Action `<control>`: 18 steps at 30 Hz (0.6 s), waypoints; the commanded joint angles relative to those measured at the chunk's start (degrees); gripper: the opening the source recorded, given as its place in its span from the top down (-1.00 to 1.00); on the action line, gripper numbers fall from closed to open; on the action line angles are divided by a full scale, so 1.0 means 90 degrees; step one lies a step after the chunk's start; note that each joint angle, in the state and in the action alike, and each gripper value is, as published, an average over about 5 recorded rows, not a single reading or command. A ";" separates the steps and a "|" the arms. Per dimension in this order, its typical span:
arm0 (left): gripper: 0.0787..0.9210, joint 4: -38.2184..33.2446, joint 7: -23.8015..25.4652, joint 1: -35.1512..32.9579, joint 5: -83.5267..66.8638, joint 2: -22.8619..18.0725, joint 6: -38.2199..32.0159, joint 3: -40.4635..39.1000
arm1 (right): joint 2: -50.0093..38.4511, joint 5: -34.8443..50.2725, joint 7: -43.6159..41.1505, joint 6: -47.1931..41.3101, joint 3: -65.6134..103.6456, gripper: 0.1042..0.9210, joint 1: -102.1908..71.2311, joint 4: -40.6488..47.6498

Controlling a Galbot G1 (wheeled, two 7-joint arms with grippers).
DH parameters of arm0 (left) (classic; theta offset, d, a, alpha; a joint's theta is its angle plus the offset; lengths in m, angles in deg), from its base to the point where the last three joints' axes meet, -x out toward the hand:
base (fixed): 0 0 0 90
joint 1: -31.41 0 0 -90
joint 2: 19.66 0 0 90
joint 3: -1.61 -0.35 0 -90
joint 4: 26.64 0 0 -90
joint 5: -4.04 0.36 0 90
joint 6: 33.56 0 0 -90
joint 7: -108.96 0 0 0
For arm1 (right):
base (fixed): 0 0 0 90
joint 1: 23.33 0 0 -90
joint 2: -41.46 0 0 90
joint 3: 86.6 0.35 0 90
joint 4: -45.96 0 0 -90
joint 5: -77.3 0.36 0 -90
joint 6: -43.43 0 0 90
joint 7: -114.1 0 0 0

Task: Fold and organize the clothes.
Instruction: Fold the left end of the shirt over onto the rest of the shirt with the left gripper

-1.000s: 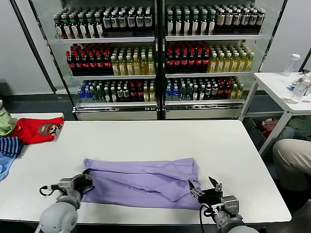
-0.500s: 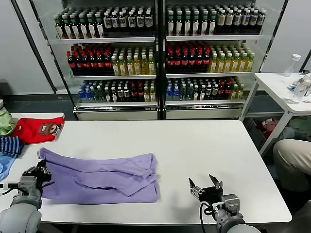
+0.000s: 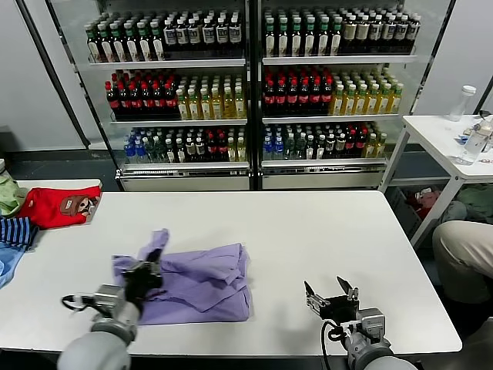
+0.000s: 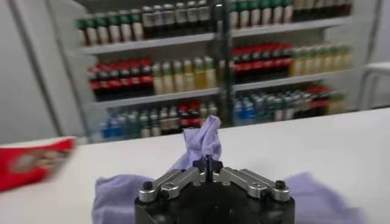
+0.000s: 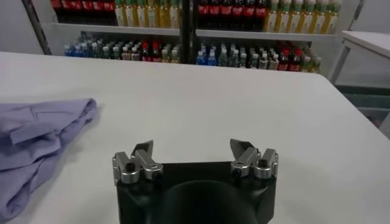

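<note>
The lavender T-shirt (image 3: 202,284) lies bunched and partly folded on the white table (image 3: 308,231), left of the middle near the front. My left gripper (image 3: 149,271) is shut on a corner of the shirt and holds it raised, the pinched cloth standing up above the jaws in the left wrist view (image 4: 204,139). My right gripper (image 3: 330,293) is open and empty, low over the table's front right. The shirt's right edge shows in the right wrist view (image 5: 42,131), well away from that gripper (image 5: 193,150).
A red garment (image 3: 58,206), a striped one (image 3: 15,231) and a green one (image 3: 8,194) lie on the table's far left. Drink coolers (image 3: 250,92) stand behind. A side table (image 3: 451,139) with bottles and a seated person's knee (image 3: 462,247) are at the right.
My left gripper swung from the far left edge back toward the middle, carrying the shirt's left part over itself. The shirt is now narrower and bunched. The right gripper stayed put.
</note>
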 commanded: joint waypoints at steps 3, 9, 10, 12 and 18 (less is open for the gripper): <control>0.96 0.0756 -0.0225 0.0922 0.0196 -0.0945 -0.0016 -0.1192 | 0.0033 -0.0027 0.0005 0.0001 0.0013 -0.76 -0.0016 0.0023; 0.89 0.1303 -0.0422 0.1157 0.0681 -0.1487 -0.0025 -0.1548 | 0.0039 -0.0060 0.0012 -0.0007 -0.0042 -0.76 0.0017 0.0000; 0.83 0.1330 -0.0436 0.1170 0.0755 -0.1509 -0.0027 -0.1552 | 0.0028 -0.0057 0.0011 -0.0009 -0.0046 -0.76 0.0028 -0.0006; 0.72 0.1248 -0.0443 0.1180 0.0824 -0.1466 -0.0030 -0.1455 | 0.0009 -0.0052 0.0007 -0.0010 -0.0051 -0.76 0.0046 -0.0008; 0.31 -0.0478 -0.0357 0.0365 0.0588 -0.0512 -0.0039 -0.0175 | -0.0016 -0.0024 -0.0030 0.0004 -0.0053 -0.76 0.0073 0.0019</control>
